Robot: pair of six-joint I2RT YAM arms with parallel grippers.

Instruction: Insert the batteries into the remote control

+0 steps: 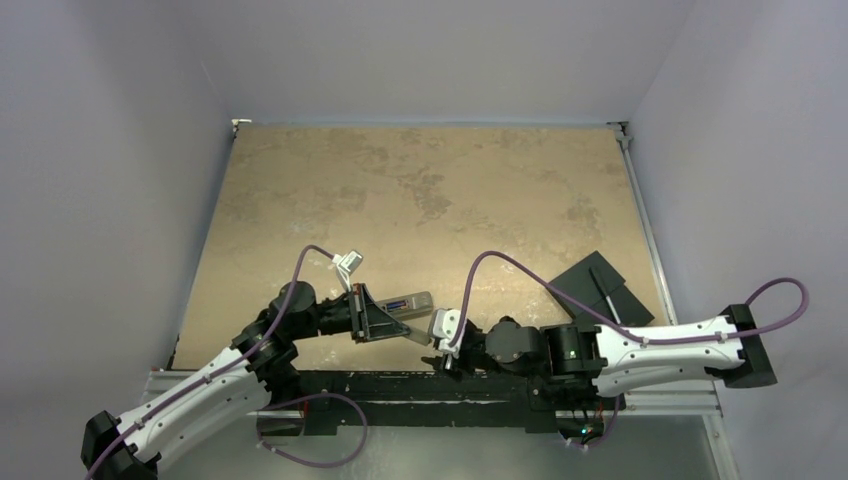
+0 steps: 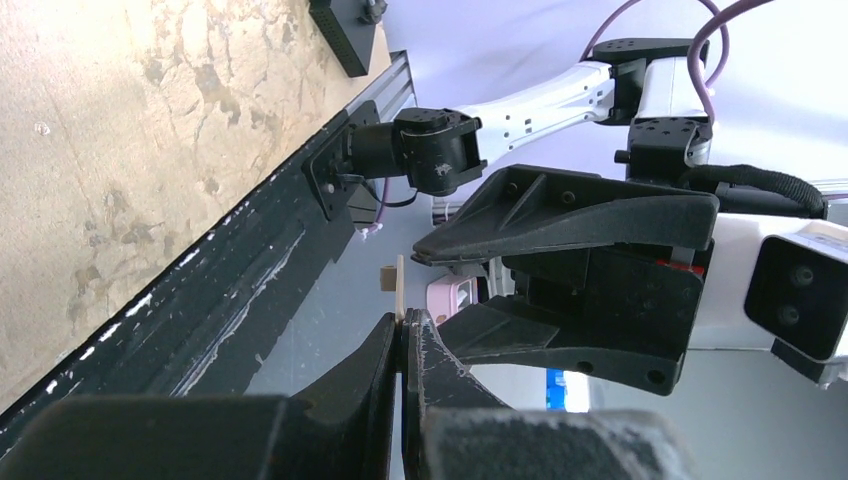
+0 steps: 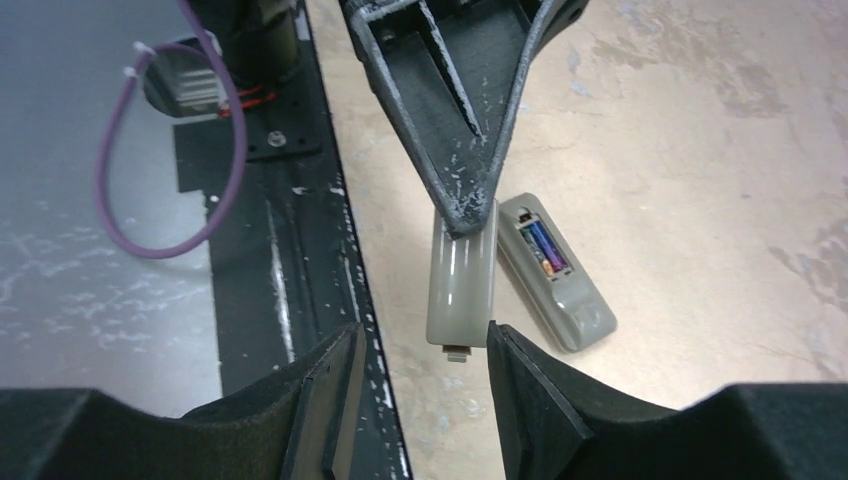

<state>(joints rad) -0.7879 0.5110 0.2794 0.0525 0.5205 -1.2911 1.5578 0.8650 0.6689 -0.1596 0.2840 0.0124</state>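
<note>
Left jaws closed on the cover [image 3: 460, 285], a flat grey piece gripped at its upper end; in the left wrist view it shows edge-on [image 2: 399, 285] as a thin strip sticking up from between the shut fingers [image 2: 350, 400]; right jaws stand open in the lower middle of the right wrist view, fingers [image 3: 330, 400] apart, the cover's tabbed lower end between them; whether either finger touches it I cannot tell; the remote [image 3: 575, 310] lies on the tabletop [image 1: 420, 190] just right of the cover, grey underside up, recess open; a purple battery [image 3: 543, 248] sits in the recess; a second one I cannot make out; in the top view the remote [image 1: 410, 303] is at lower centre, between the two arms; a black slab [image 1: 598, 288] lies well apart at centre right
</note>
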